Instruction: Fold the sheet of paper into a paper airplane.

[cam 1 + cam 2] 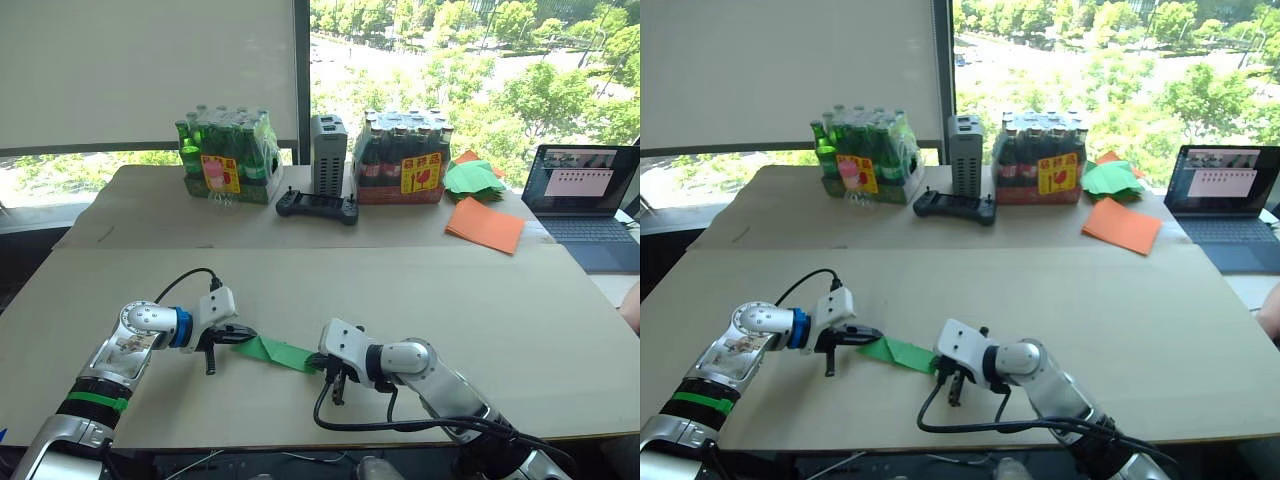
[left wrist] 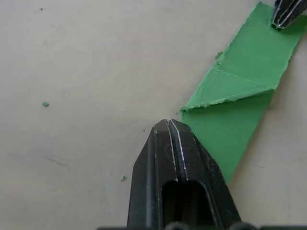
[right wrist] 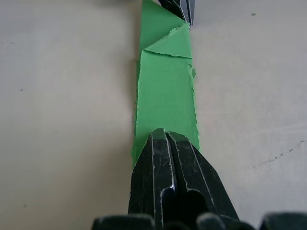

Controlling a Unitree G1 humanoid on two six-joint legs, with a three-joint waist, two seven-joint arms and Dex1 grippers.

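Down on the near part of the counter (image 1: 420, 290), the paper airplane (image 1: 277, 351) lies flat as a slim green folded strip stretched between the two arms. The left gripper (image 1: 236, 336) sits at one end with its fingers pressed together, tip just beside the paper's edge. The right gripper (image 1: 318, 362) has its fingers together too, tip resting on the other end of the strip.

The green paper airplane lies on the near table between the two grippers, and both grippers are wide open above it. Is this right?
Not quite. The paper airplane does lie on the near table between the left gripper and the right gripper, but both grippers are shut, not open, as the two wrist views show.
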